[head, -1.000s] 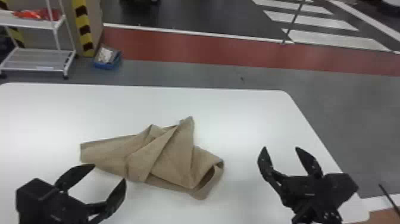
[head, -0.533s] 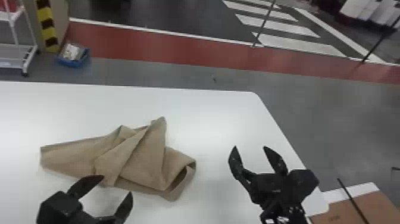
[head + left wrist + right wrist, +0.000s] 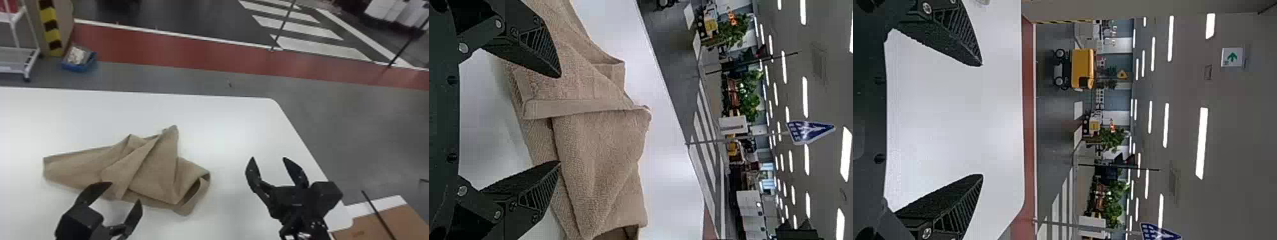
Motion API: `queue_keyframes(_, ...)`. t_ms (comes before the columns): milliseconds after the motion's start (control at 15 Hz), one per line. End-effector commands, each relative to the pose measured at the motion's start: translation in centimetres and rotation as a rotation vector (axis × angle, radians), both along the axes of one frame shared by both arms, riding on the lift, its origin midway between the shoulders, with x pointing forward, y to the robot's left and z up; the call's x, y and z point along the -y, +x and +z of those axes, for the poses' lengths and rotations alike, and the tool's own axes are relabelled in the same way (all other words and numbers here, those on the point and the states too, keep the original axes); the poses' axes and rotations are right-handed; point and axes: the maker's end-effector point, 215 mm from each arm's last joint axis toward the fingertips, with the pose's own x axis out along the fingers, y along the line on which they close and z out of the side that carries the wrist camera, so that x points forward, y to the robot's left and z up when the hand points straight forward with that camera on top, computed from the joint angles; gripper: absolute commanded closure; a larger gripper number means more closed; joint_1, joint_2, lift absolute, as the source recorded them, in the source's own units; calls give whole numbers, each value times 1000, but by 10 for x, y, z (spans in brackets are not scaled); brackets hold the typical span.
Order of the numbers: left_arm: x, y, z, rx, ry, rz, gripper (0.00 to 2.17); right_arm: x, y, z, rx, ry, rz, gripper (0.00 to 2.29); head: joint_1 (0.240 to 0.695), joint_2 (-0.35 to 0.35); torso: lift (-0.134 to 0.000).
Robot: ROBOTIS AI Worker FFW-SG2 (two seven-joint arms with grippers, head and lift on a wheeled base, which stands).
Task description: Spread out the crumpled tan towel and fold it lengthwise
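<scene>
White tabletop (image 3: 229,127) below; at lower left the left gripper (image 3: 125,192), fingers apart, partly hides the crumpled towel (image 3: 150,172) left of centre. Lower right, the right gripper (image 3: 268,158) gapes. Beyond: blue bin (image 3: 76,67) upper left, floor stripes (image 3: 319,48) upper right.

an indoor hall, with painted crosswalk (image 3: 319,47) and ceiling lights (image 3: 1202,142)

And it's black on black, left gripper (image 3: 125,192) and right gripper (image 3: 268,158)! Blocky housings (image 3: 82,217), tapered fingers (image 3: 531,45) with ribbed flanks, and there, round silver screws (image 3: 463,48) dotting the joints!
</scene>
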Motion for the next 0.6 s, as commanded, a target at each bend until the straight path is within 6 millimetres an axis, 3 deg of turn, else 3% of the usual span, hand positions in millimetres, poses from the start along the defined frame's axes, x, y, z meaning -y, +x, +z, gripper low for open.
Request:
queue_keyframes(0, -1, 1, -7, -7, 15, 1, 333, -1, 0, -1, -3, 2, 0, 90, 695, -350, -120)
queue_keyframes(467, -6, 8, -9, -1, 29, 18, 485, 4, 0, 2, 7, 22, -7, 90, 695, -350, -120)
queue_keyframes(533, -6, 7, -9, -1, 30, 17, 640, 4, 0, 1, 6, 22, -7, 90, 695, -350, -120)
